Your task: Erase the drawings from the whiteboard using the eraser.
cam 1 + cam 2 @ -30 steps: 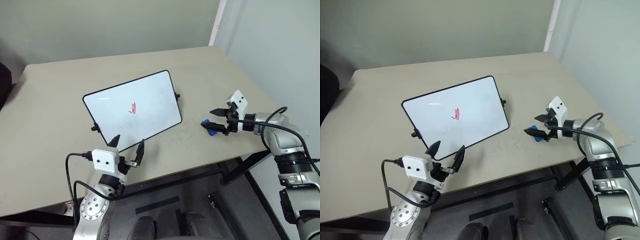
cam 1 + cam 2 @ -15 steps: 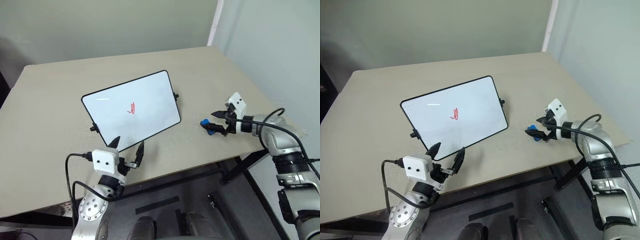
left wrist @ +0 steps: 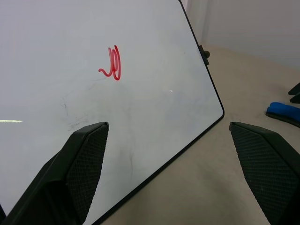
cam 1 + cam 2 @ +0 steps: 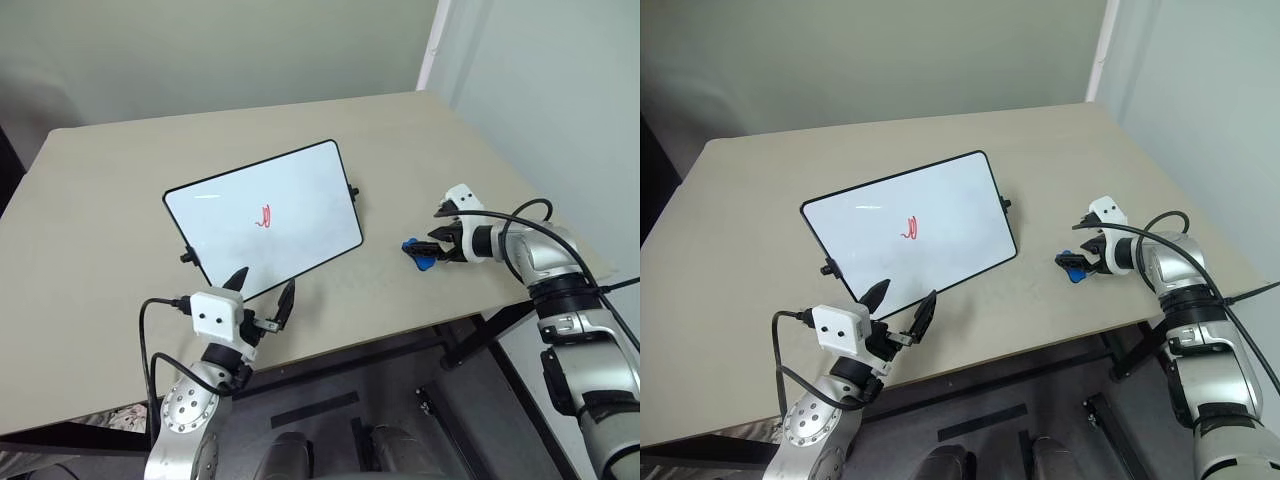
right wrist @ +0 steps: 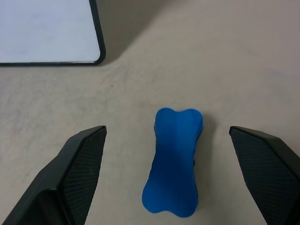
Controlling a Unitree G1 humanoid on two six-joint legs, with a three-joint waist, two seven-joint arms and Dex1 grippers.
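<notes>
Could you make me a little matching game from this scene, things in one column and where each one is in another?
Things:
1. eraser
2. drawings
3. left gripper
4. whiteboard

Places or states:
A. red marks near the middle of the white surface
B. open, by the board's near edge
C. propped at a tilt on the table
D. lying flat between the open fingers of the right gripper

Pairs: 1-D, 2-A, 3-B, 4-C
</notes>
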